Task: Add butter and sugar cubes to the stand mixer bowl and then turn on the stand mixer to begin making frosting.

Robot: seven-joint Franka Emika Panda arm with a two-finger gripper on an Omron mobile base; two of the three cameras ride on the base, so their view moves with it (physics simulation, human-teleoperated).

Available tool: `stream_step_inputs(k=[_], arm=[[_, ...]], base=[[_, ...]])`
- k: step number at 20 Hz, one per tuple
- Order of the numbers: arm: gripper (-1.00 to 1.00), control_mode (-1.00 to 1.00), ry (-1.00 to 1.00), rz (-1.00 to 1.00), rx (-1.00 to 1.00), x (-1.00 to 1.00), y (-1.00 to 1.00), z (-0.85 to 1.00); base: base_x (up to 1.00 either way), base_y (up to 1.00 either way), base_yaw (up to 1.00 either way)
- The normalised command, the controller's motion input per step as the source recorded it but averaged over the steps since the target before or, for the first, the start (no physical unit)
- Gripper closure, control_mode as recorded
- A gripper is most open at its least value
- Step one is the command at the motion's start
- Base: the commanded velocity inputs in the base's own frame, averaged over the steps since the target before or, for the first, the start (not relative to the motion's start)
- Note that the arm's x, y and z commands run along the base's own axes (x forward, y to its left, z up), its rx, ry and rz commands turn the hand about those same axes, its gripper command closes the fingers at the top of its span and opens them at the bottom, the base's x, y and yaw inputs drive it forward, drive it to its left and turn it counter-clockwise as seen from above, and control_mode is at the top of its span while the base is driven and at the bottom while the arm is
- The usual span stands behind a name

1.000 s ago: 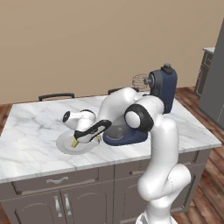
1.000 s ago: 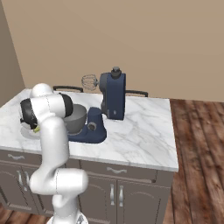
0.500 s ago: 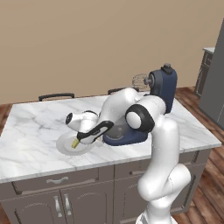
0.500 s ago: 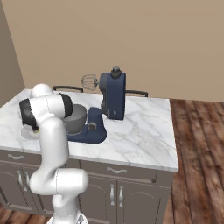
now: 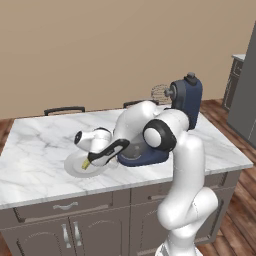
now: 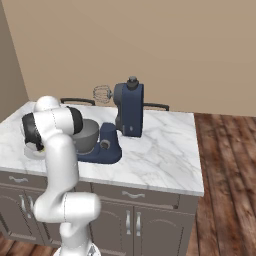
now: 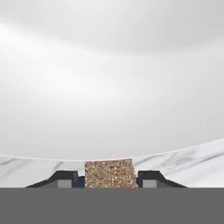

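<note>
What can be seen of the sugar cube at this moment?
The sugar cube is a small tan-brown block with a speckled, grainy face and square edges. It sits level between the gripper's two dark fingertips, one at each side, so the jaws appear shut on it. Pale plate surface lies beyond it.

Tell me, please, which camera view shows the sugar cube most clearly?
The hand view shows it best: the sugar cube sits close up between the hand's two dark fingertips, over the pale plate. In the left base view the hand reaches the plate, but the cube is too small to tell.
</note>
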Motion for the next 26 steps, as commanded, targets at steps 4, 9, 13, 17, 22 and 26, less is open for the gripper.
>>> stream_step_inputs(k=[4,9,13,17,22,26], arm=[[1.0,-1.0,0.0,0.0,0.0,-0.21,0.1,-0.05],[1.0,-1.0,-0.01,0.0,0.01,-0.27,0.23,0.1],[1.0,-1.0,-0.07,0.0,0.07,-0.36,0.06,0.8],[1.0,-1.0,-0.08,0.0,0.11,-0.26,0.0,1.0],[1.0,-1.0,-0.01,0.0,0.09,-0.04,0.0,0.87],[1.0,-1.0,0.0,0.0,0.05,-0.03,0.0,0.76]], base=[[0.0,0.0,0.0],[0.0,0.0,0.0],[0.0,0.0,0.0],[0.0,0.0,0.0],[0.0,0.0,0.0],[0.0,0.0,0.0]])
